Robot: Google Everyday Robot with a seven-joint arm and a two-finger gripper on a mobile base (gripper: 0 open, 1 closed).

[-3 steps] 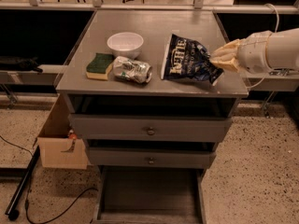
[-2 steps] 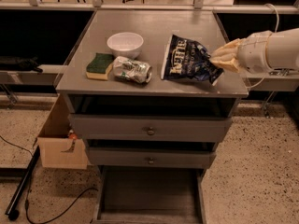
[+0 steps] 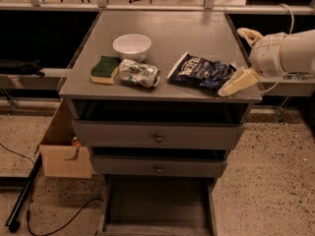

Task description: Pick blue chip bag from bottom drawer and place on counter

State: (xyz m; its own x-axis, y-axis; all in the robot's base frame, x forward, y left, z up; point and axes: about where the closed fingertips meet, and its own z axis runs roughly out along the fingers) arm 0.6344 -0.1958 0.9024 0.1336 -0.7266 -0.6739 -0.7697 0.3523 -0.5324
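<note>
On the counter (image 3: 167,26) four things are laid: a white bowl (image 3: 131,46) toward the back, a sponge (image 3: 105,69) and a crushed can (image 3: 140,73) side by side at the front left, and the bag (image 3: 201,73) at the front right. The gripper (image 3: 243,58) is seen at the right edge, just beside the bag, with fingers spread.

Illegible lettering on blue chip bag (image 3: 199,73) beside claw (image 3: 234,62)
</note>
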